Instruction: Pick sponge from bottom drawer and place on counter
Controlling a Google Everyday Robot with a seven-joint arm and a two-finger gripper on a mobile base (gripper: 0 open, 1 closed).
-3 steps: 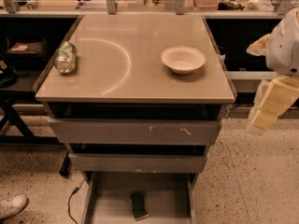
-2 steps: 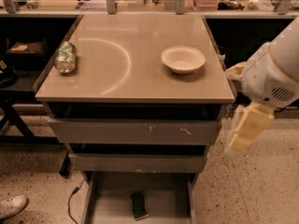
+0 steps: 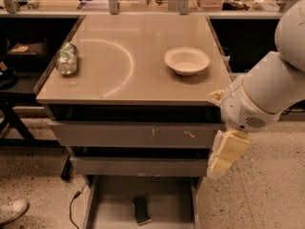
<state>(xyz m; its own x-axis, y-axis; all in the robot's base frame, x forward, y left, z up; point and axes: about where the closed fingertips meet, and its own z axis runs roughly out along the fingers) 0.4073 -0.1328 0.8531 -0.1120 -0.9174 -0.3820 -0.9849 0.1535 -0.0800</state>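
The sponge [image 3: 141, 210] lies on the flat grey floor of the bottom drawer [image 3: 110, 209], about midway between the side walls, dark side up. Its long axis runs roughly from 12 to 6 o'clock. The drawer is pulled out, and nothing touches the sponge.

Toward 12 o'clock from the sponge are 2 shut drawer fronts, the lower one [image 3: 138, 166] plain and the upper one [image 3: 133, 134] scuffed with pale marks. Above them the glossy tan table [image 3: 157, 87] carries a faint curved reflection.

On the table, a crushed silver can [image 3: 67, 59] lies on its side near the 9 o'clock edge. A white bowl [image 3: 187, 60] stands upright toward 3 o'clock of the table's middle, well apart from the can.

The gripper [image 3: 217, 168] hangs at about 2 o'clock from the sponge, outside the cabinet just beside its front corner and level with the 2 shut fronts. It points down toward 7 o'clock and is well clear of the sponge. Its jaws are wide open. The white arm [image 3: 267, 92] rises from it toward 2 o'clock.

On the speckled floor at 9 o'clock from the sponge are a black cable [image 3: 72, 205] and the toe of a white shoe [image 3: 12, 211].
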